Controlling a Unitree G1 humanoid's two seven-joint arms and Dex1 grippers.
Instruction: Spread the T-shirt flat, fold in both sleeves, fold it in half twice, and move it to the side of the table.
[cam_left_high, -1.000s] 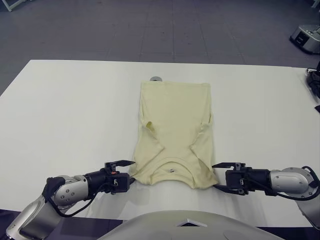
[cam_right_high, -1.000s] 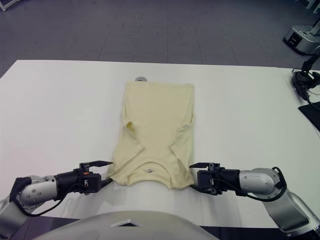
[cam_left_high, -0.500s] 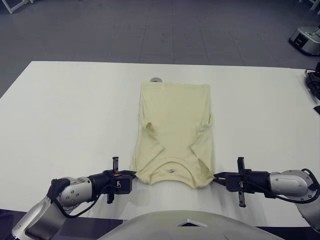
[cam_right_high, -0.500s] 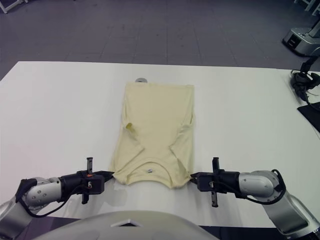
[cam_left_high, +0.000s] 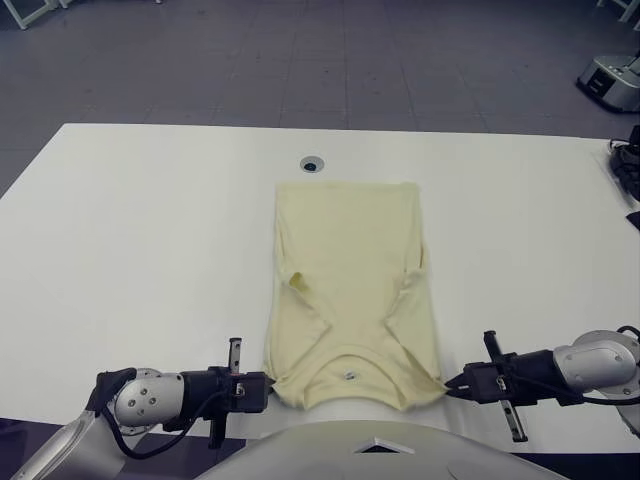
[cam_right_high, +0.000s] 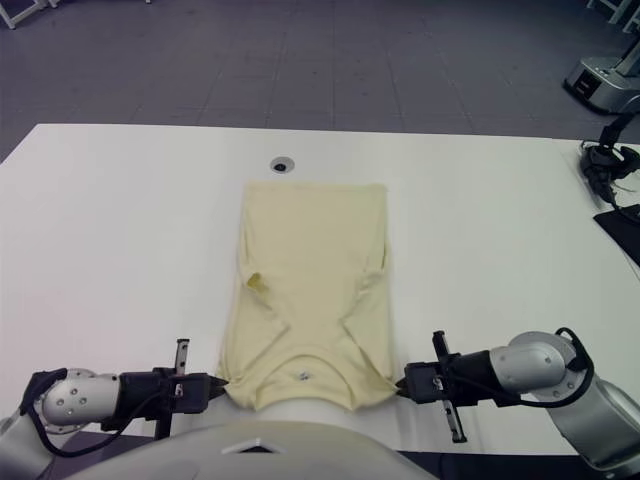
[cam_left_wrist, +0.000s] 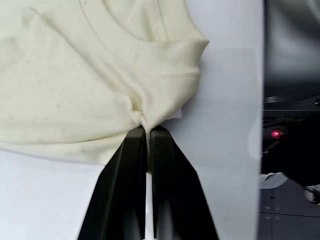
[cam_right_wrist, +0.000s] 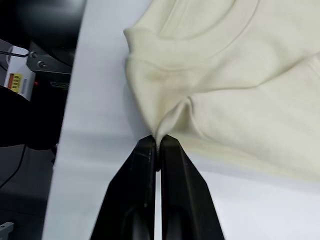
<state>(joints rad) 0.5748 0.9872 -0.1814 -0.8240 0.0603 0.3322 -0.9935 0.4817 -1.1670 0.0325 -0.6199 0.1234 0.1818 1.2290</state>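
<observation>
A pale yellow T-shirt (cam_left_high: 350, 275) lies on the white table (cam_left_high: 150, 250) with both sleeves folded in, collar end toward me at the near edge. My left gripper (cam_left_high: 268, 389) is shut on the shirt's near left shoulder corner (cam_left_wrist: 142, 119). My right gripper (cam_left_high: 447, 387) is shut on the near right shoulder corner (cam_right_wrist: 162, 127). In both wrist views the cloth bunches into a pinch right at the black fingertips. The collar (cam_left_high: 348, 370) sits between the two grippers, close to the table's front edge.
A small round hole (cam_left_high: 313, 164) in the table lies just beyond the shirt's far hem. Cables and dark gear (cam_left_high: 628, 165) sit at the table's right edge. Wide bare tabletop spreads left and right of the shirt.
Both grippers, open a second ago, turned and shut on the shoulder corners. They have pulled the shirt toward me, so its far hem has come away from the round hole.
</observation>
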